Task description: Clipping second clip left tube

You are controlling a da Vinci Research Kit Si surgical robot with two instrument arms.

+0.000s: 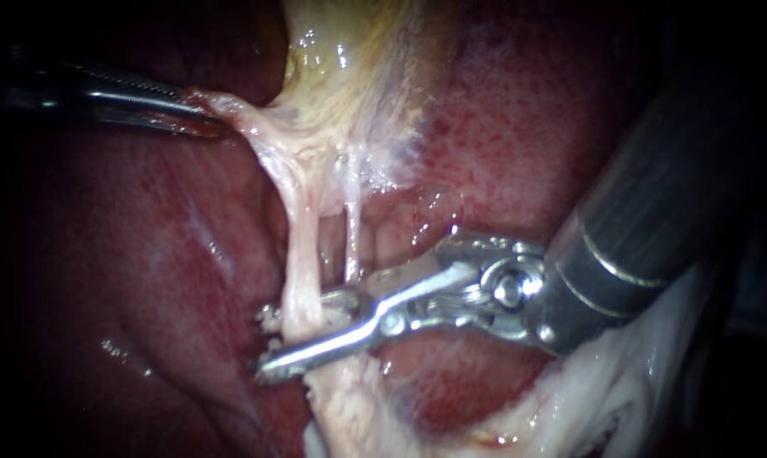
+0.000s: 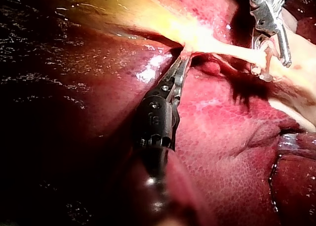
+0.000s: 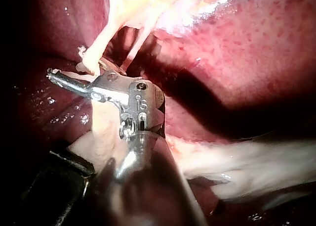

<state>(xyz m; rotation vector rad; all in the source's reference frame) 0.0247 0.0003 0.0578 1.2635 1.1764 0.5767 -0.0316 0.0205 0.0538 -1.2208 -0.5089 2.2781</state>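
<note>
Right instrument (image 3: 69,70): jaws parted, astride a pale tube (image 3: 98,43), one jaw in front of it, one behind. Thinner strand (image 3: 137,45): just beside the jaws' hinge. Liver (image 3: 237,53): beyond the instrument. White tissue band (image 3: 237,161): alongside its shaft.

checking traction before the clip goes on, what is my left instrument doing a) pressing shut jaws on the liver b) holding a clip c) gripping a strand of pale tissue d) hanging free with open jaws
c, the left instrument has both jaws closed on the pale tissue, which stretches taut from its tip.
</note>
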